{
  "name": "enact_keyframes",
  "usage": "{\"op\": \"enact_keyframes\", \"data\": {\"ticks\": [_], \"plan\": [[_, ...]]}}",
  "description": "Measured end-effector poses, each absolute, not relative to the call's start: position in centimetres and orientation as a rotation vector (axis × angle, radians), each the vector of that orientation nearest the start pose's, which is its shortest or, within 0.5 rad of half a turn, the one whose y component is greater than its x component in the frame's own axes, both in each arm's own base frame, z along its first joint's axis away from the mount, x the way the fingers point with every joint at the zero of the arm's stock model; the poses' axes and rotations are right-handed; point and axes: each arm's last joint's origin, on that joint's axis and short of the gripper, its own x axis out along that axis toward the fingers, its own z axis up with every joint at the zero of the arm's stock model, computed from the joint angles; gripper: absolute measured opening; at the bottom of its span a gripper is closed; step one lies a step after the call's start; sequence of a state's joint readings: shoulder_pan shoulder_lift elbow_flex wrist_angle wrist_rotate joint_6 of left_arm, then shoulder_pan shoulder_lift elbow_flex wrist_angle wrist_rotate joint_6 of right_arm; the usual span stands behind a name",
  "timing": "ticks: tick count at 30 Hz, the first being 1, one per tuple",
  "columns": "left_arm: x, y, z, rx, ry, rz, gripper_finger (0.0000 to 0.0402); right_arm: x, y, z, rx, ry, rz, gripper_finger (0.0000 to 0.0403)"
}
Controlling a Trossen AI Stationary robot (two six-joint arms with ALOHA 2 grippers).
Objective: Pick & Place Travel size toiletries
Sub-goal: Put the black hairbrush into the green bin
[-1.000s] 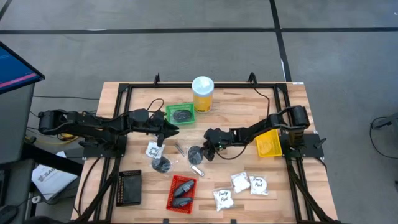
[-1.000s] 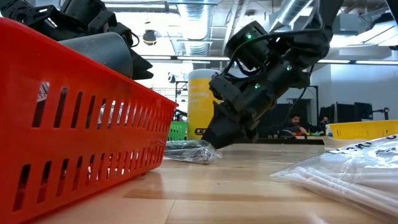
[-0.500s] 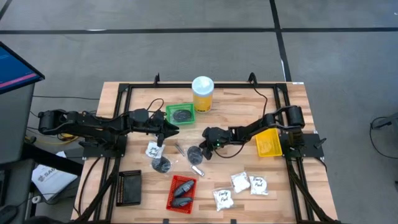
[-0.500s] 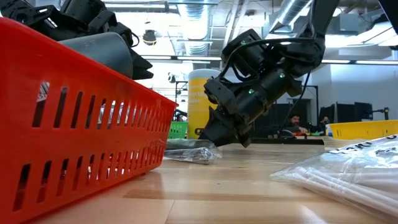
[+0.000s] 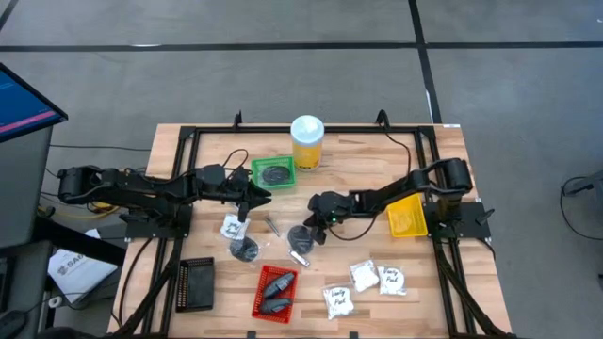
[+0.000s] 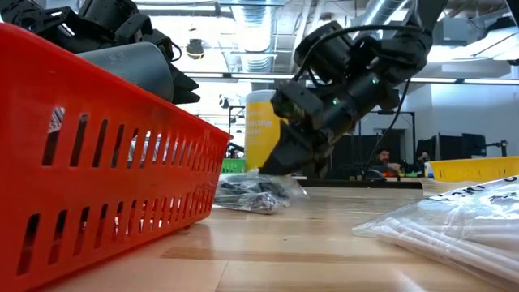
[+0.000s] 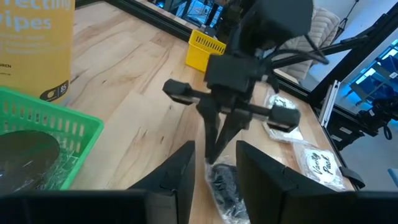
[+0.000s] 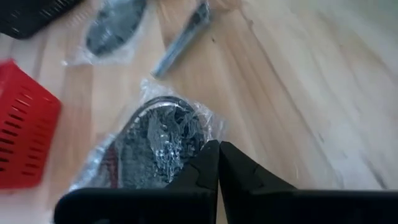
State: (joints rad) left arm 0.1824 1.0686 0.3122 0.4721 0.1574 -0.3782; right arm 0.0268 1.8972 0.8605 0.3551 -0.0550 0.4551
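A dark round puck in a clear crinkly wrapper (image 5: 301, 235) (image 8: 158, 140) lies mid-table, and my right gripper (image 5: 316, 224) (image 8: 217, 163) stands over it, shut on the wrapper. In the low view the packet (image 6: 258, 193) sits partly raised under that gripper (image 6: 280, 166). My left gripper (image 5: 245, 209) (image 7: 214, 174) hangs open near the green tray (image 5: 273, 172), touching nothing. A white sachet (image 5: 233, 226) and another wrapped puck (image 5: 244, 250) lie flat below it. Two thin silvery tubes (image 5: 271, 225) (image 5: 300, 256) lie beside the held puck. My right gripper pinches the clear wrapper's edge (image 8: 206, 135) beside the puck between its two shut fingertips (image 8: 205, 165). The fingers slant down from the table's right side. The pinched side of the packet is raised, while its other side (image 6: 235, 201) rests on the table.
The tall yellow jar (image 5: 307, 141) stands at the far edge. A red tray (image 5: 275, 290) holds dark bottles, with a black tray (image 5: 196, 282) to its left. The yellow tray (image 5: 407, 218) lies under the right arm. Three white sachets (image 5: 365, 275) lie near the front.
My right gripper has risen a little with the wrapper in its fingertips. The packet, flat on the table before, now stands taller, with its pinched side pulled up and its other side still down.
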Motion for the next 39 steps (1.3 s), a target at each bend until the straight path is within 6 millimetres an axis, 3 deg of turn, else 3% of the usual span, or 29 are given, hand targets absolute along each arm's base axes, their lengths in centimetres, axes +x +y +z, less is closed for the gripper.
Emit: {"op": "enact_keyframes", "data": {"ticks": [9,16,23,31,39], "plan": [[20.3,3.1,18.3,-0.423,0.274,0.068,0.0108,35.2,1.1,14.5,0.403,0.609,-0.049,0.0000],[20.6,1.7,19.3,-0.403,0.187,-0.010,0.0108,34.4,1.0,18.4,0.340,0.504,-0.020,0.0000],[20.8,0.6,19.9,-0.378,0.116,0.031,0.0108,33.4,1.6,21.8,0.285,0.398,0.027,0.0000],[21.3,0.6,19.9,-0.363,0.063,0.057,0.0108,32.6,2.5,24.0,0.231,0.339,0.058,0.0000],[23.2,0.3,19.0,-0.363,0.004,-0.065,0.0116,33.9,3.0,25.8,0.164,0.392,0.066,0.0000]]}}
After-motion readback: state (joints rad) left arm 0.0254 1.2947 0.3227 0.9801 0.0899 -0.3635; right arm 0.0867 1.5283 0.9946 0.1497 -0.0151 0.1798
